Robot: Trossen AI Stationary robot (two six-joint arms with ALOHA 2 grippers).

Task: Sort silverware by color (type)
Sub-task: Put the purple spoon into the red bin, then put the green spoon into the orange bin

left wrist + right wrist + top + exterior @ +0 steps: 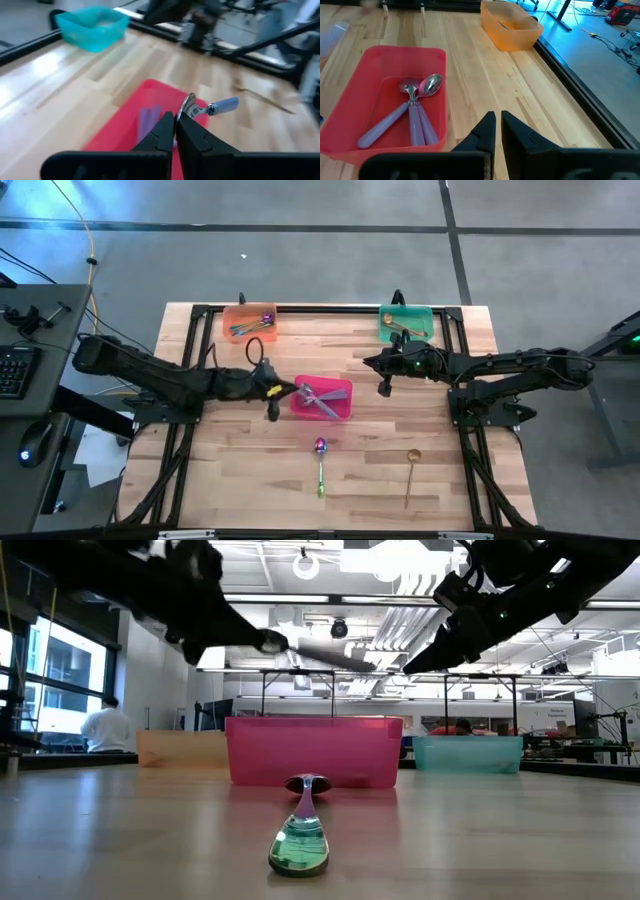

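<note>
My left gripper [272, 392] hangs just left of the pink bin [345, 408], shut on a silver spoon with a lilac handle [224, 105]. Three more lilac-handled spoons [412, 117] lie in that bin. On the table near the front lie an iridescent spoon with a green handle [320, 463] and a gold spoon [411, 473]. The orange bin [232, 315] holds purple spoons and the green bin [425, 317] a gold one. Right of the pink bin, my right gripper [383, 388] is up off the table, shut with nothing in it. My left gripper pinches the spoon at its bowl end [186, 111] between the two fingertips. The fingers come from the table's left, slanting a little downward. The spoon is lifted clear, its lilac handle sticking out past the fingertips over the pink bin's left rim.
The three bins stand in the far half of the table: orange at the far left, green at the far right, pink in the middle. Black frame rails [180, 430] run along the table's left and right sides. Bare wood lies around the two loose spoons.
</note>
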